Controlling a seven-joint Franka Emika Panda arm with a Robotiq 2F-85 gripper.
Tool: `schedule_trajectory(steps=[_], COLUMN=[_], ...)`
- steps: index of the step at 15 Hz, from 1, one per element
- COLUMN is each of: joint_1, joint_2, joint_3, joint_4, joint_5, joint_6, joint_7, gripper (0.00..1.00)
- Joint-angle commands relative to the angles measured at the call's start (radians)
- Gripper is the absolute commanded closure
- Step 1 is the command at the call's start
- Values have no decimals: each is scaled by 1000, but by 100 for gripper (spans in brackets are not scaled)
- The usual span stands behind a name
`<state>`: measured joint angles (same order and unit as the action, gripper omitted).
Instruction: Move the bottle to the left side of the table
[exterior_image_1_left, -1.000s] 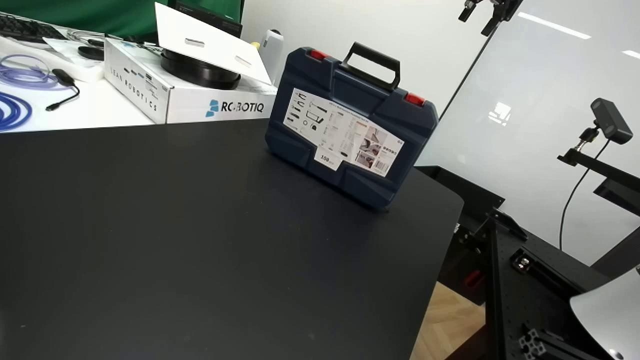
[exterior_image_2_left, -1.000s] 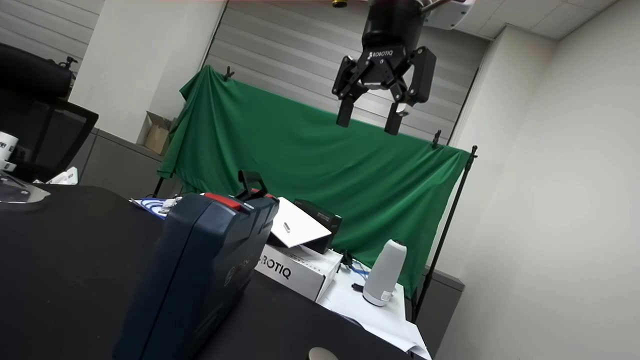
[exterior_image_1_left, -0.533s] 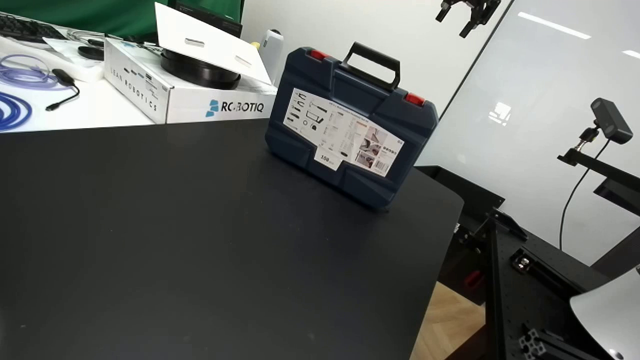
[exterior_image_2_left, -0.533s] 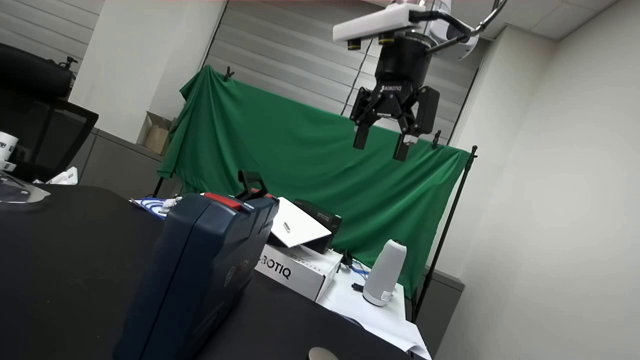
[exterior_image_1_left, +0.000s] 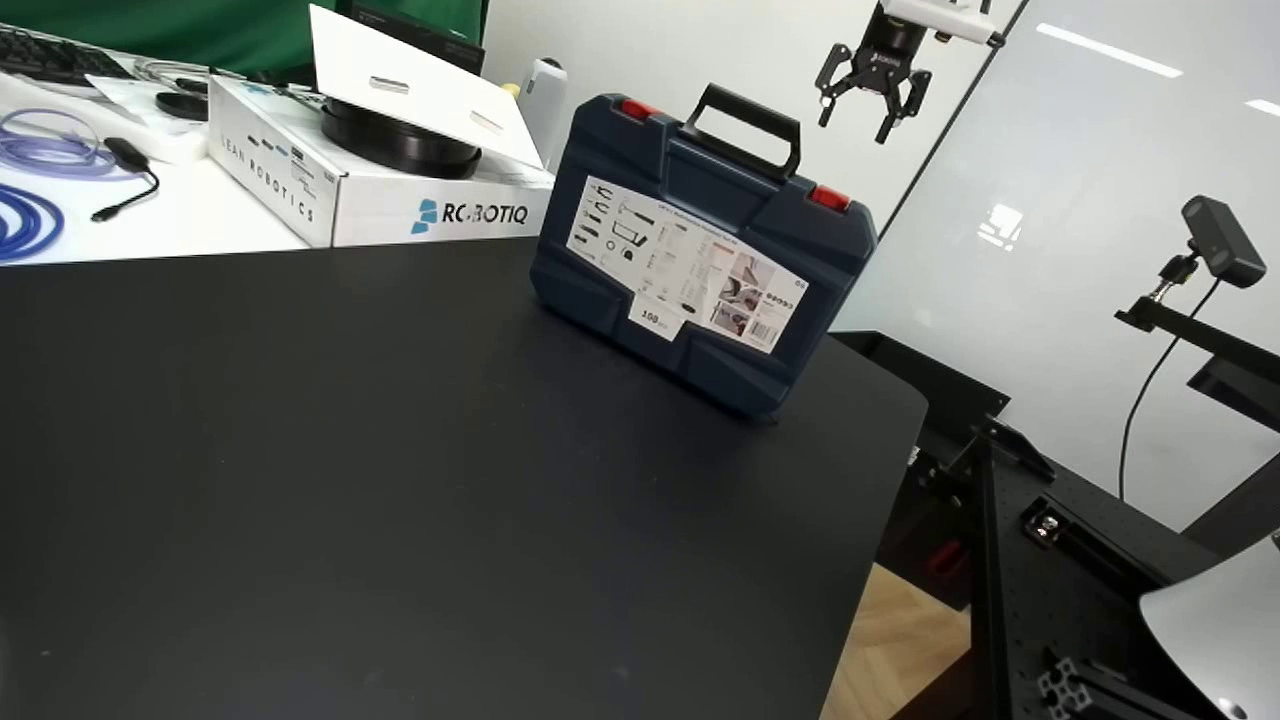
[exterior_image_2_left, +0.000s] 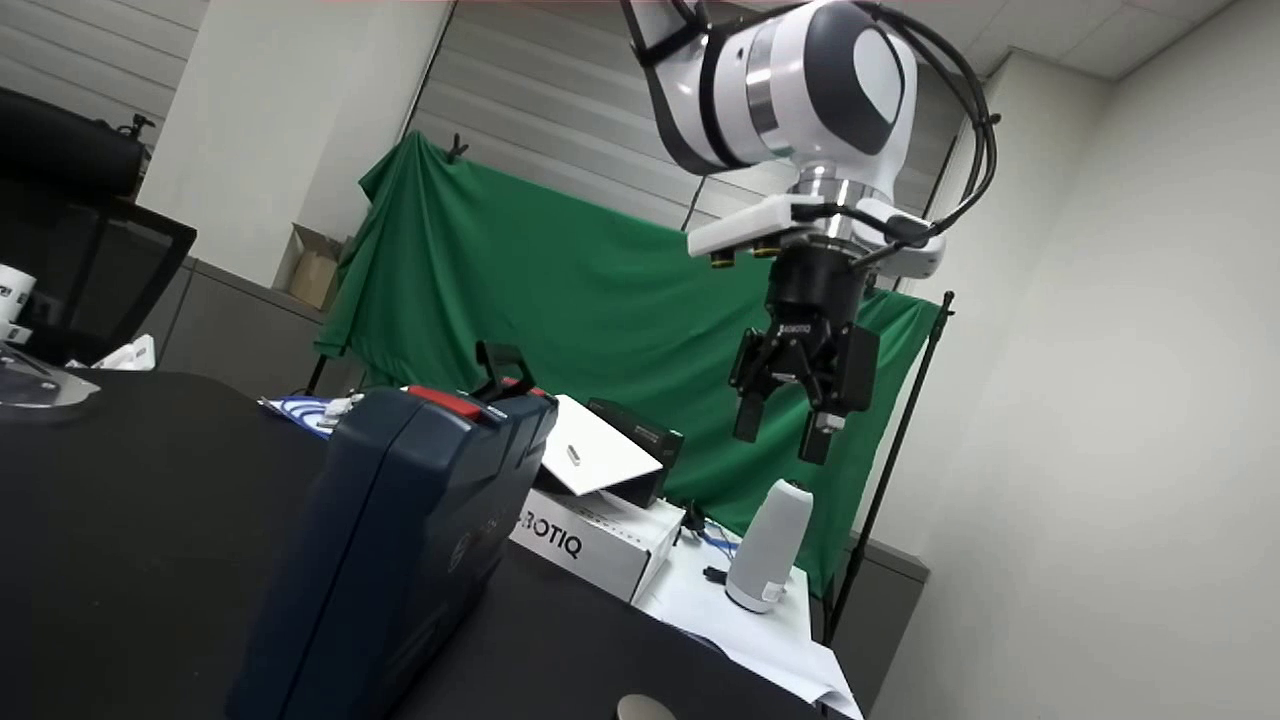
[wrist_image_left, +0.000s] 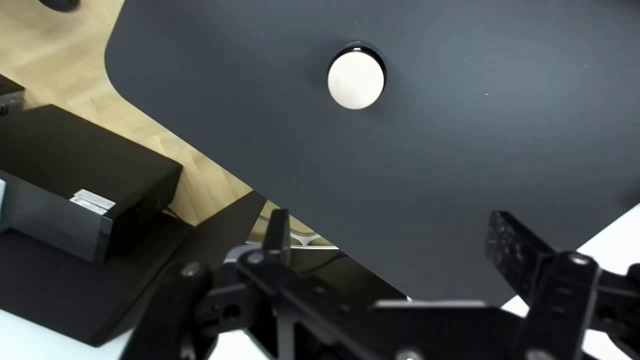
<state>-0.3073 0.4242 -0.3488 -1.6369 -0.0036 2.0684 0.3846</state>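
Observation:
The bottle shows from above in the wrist view as a round pale top with a dark rim, standing on the black table. In an exterior view only its pale top shows at the bottom edge; its label is hidden. It is not visible in the exterior view that shows the table's broad top. My gripper is open and empty, pointing down, well above the table. It also shows in an exterior view, beyond the blue case. In the wrist view the bottle lies outside the jaws, ahead of the fingertips.
A blue tool case stands upright on the table near its corner, also in an exterior view. A white surface with a Robotiq box adjoins the table. A white device stands there. A camera on a bracket is at the side.
My gripper has come down a long way, and more of the arm now shows. In an exterior view it has also shifted left, closer to the case's handle. It has stayed open.

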Motion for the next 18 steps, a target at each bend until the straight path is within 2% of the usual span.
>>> schedule_trajectory(steps=[1,8,15,17,18], joint_1=[-38,-102,-105,-101,-99], joint_2=[92,147,181,179,192], joint_3=[10,54,64,62,57], joint_4=[93,50,3,-19,8], joint_5=[52,206,238,229,221], joint_6=[-36,63,147,147,134], joint_7=[24,-61,-95,-103,-94], gripper=[0,0,0,0,0])
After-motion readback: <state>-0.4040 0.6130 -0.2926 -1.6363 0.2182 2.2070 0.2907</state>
